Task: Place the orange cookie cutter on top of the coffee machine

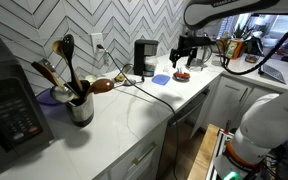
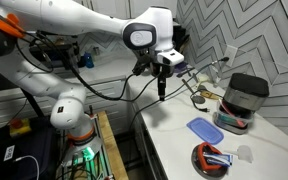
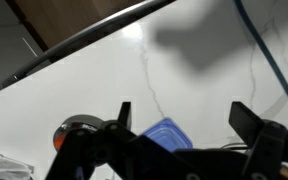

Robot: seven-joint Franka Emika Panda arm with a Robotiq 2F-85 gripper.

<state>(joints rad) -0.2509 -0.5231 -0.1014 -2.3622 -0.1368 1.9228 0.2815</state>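
Note:
The orange cookie cutter (image 1: 181, 74) lies on the white counter in a dark round dish; it also shows in an exterior view (image 2: 212, 157) and at the lower left of the wrist view (image 3: 60, 140). The black coffee machine (image 1: 144, 57) stands by the tiled wall, and appears in both exterior views (image 2: 246, 98). My gripper (image 1: 187, 57) hangs above the counter, apart from the cutter, seen too in an exterior view (image 2: 161, 90). In the wrist view my gripper (image 3: 184, 110) is open and empty, with the flat light-blue piece (image 3: 169, 132) below it.
The light-blue piece (image 1: 161, 78) lies between coffee machine and cutter. A metal holder with wooden utensils (image 1: 79, 105) and a large black appliance with a button panel (image 1: 9, 108) stand further along. A cable (image 1: 144, 88) crosses the counter. The counter edge (image 2: 149, 140) is close.

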